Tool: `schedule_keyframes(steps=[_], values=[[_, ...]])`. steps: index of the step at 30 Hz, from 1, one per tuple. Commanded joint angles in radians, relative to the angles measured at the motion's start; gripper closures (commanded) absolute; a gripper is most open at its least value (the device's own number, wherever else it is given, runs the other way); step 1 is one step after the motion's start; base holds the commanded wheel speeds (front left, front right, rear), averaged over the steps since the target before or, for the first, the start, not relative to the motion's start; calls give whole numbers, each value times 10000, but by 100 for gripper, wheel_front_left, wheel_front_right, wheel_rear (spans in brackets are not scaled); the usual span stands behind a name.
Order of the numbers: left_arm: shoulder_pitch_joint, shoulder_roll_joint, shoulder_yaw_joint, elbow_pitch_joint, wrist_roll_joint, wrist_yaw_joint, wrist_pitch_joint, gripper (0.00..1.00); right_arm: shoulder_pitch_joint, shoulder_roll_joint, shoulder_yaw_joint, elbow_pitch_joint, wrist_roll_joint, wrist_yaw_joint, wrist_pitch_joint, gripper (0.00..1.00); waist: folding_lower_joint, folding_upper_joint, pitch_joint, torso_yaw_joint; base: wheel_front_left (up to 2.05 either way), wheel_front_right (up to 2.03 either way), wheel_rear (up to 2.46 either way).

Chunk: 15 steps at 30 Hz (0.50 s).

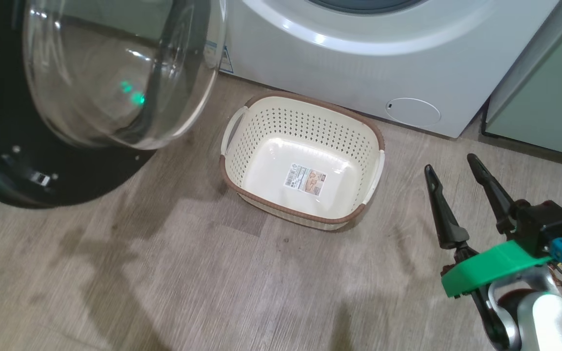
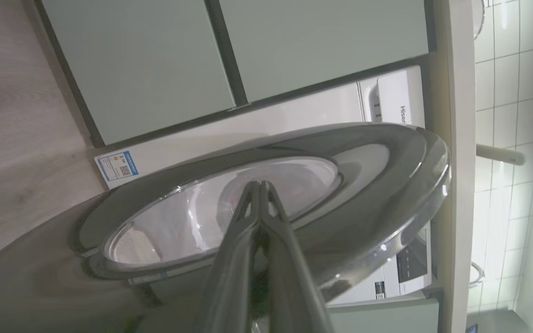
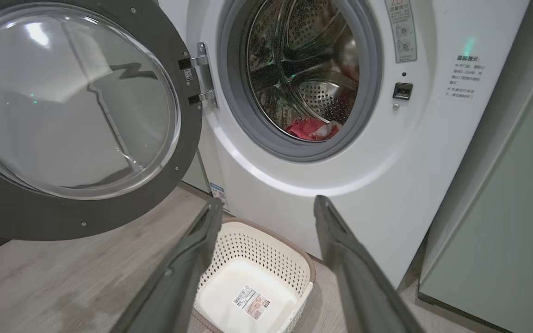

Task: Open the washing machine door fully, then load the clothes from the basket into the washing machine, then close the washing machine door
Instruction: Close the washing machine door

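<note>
Both arms were judged: the left fingers [image 2: 243,222], pressed together, were pointed close at the outer face of the open washing machine door [image 2: 387,175]; the right fingers [image 1: 439,204], spread wide, were held beside the basket [image 1: 305,122]. Clothes [image 3: 310,129] were seen in the drum [image 3: 322,92].

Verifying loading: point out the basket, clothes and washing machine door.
basket [image 1: 305,117], head view, perforated far wall.
clothes [image 3: 306,129], right wrist view, red fabric.
washing machine door [image 3: 72,101], right wrist view, glass centre.
</note>
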<state>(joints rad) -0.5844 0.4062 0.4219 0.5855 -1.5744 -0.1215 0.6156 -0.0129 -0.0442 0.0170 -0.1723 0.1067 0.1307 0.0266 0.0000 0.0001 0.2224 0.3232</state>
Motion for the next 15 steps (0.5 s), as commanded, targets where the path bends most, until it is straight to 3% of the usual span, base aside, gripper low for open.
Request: schedule_keyframes(steps=[1, 15], values=[[85, 336, 207, -624, -118, -89, 226, 100, -405, -60, 226, -301, 76, 0, -106, 0, 0, -1, -13, -20, 0, 0, 0], [2096, -1060, 95, -4115, -771, -91, 1185, 100, -431, -60, 263, 24, 501, 0, -581, 0, 0, -1, -98, -506, 0, 0, 0]])
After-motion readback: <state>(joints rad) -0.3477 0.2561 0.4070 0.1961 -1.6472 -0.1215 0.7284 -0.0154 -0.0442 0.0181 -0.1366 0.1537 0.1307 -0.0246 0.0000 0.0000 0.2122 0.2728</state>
